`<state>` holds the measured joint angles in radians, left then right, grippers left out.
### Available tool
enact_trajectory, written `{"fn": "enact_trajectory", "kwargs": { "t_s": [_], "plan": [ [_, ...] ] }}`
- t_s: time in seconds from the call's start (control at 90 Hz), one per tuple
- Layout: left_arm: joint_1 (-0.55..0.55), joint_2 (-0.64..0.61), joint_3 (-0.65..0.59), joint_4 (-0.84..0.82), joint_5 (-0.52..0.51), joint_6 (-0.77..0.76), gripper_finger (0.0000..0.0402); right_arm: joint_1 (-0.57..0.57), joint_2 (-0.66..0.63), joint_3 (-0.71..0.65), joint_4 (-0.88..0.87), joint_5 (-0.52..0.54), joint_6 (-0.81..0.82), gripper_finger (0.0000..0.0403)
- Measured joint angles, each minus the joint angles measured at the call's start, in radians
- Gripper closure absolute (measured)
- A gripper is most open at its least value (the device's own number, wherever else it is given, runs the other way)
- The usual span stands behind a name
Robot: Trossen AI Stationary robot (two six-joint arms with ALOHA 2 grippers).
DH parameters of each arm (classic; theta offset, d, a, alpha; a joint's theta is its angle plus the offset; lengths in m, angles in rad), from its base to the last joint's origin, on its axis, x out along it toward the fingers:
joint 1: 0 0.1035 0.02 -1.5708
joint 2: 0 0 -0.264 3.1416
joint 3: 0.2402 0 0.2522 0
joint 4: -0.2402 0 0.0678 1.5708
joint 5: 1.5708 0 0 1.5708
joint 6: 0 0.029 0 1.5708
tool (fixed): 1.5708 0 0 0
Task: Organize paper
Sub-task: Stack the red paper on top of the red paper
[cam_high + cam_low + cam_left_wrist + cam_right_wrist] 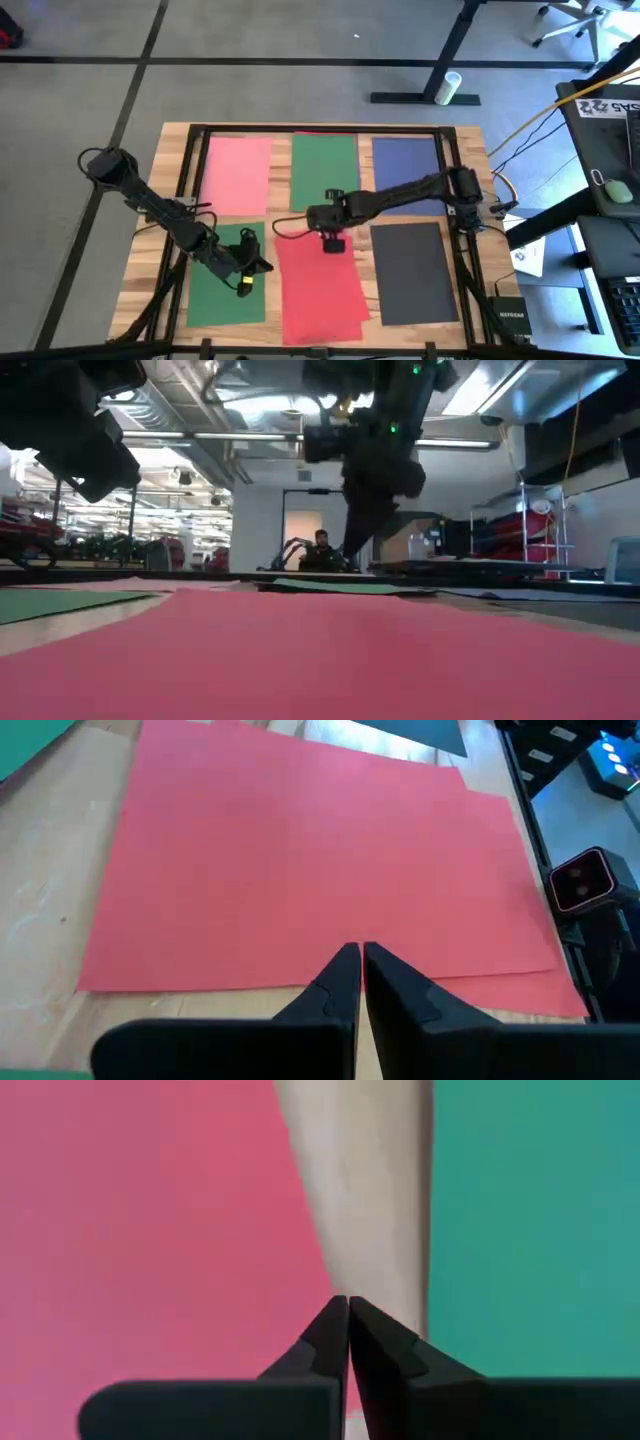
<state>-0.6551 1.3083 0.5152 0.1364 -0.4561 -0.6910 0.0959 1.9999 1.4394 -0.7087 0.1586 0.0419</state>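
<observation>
Six thin, flat, matte rectangular sheets are lying spread over a pale wooden tabletop with visible grain. In the high view's upper row, a pink sheet is lying at the left, a green sheet in the middle and a navy sheet at the right. In the lower row, a second green sheet is lying at the left, a red sheet in the middle, seeming to overlap another red layer at its lower edge, and a dark grey sheet at the right.

The left pincer is hovering at the right edge of the lower green sheet, just beside the red sheet, its fingers pressed together on nothing. The right pincer is hanging at the centre of the frame, over the bare wood strip between the red sheet and the upper green sheet, just above the red sheet's upper edge; its fingers are also together, empty.
</observation>
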Motion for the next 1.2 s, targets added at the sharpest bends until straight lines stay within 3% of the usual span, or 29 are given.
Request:
{"fn": "enact_trajectory", "kwargs": {
  "t_s": [0.644,1.2],
  "plan": [
    [-0.001,0.0,0.0,-0.032,-0.001,-0.009,0.0402,-0.024,0.031,-0.13,0.111,0.005,-0.045,0.0403],
    [-0.028,0.001,0.001,-0.05,-0.002,-0.038,0.0402,-0.025,0.028,-0.129,0.062,-0.097,0.021,0.0403]
  ]
}}
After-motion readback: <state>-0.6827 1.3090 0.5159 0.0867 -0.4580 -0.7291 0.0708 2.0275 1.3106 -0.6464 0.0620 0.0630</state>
